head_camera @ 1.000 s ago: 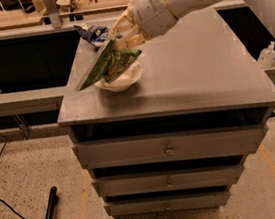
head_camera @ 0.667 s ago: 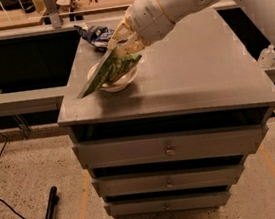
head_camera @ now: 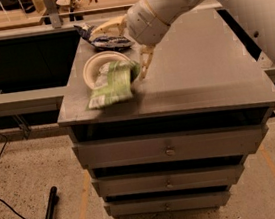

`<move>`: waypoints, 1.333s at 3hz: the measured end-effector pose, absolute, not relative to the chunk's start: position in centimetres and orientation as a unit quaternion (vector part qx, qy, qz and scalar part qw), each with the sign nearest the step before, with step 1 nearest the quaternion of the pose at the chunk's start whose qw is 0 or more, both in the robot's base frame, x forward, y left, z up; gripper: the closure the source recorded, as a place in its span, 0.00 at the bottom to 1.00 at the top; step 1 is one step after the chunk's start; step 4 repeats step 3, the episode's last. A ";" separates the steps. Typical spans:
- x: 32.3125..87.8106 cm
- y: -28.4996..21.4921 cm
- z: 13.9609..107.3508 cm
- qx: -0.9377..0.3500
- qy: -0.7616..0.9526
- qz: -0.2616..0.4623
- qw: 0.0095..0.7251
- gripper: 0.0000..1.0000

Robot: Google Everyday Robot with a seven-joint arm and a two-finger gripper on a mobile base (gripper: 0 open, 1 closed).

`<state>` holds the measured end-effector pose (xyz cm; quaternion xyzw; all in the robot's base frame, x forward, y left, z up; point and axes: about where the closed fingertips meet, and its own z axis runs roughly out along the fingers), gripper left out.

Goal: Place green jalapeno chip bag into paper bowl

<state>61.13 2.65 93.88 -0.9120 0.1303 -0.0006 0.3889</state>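
The green jalapeno chip bag [head_camera: 110, 84] lies flat across the front rim of the paper bowl [head_camera: 95, 65], half over the bowl and half on the cabinet top toward its front edge. The bowl sits at the top's left side, its back part showing empty. My gripper [head_camera: 120, 52] hangs just right of and above the bowl, open. One cream finger [head_camera: 145, 62] points down beside the bag's right corner; the other [head_camera: 107, 25] reaches left over the dark bag. It holds nothing.
A dark blue and white snack bag [head_camera: 106, 41] lies just behind the bowl. The grey cabinet top [head_camera: 198, 73] has drawers below. A dark gap and a shelf rail lie to its left. A cluttered bench runs behind.
The green bag was held tilted over the bowl; now it lies let go across the bowl's front rim. The fingers have spread and the gripper has turned a little.
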 end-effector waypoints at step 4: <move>62.4 1.5 94.3 -0.914 0.146 -0.001 0.378 0.00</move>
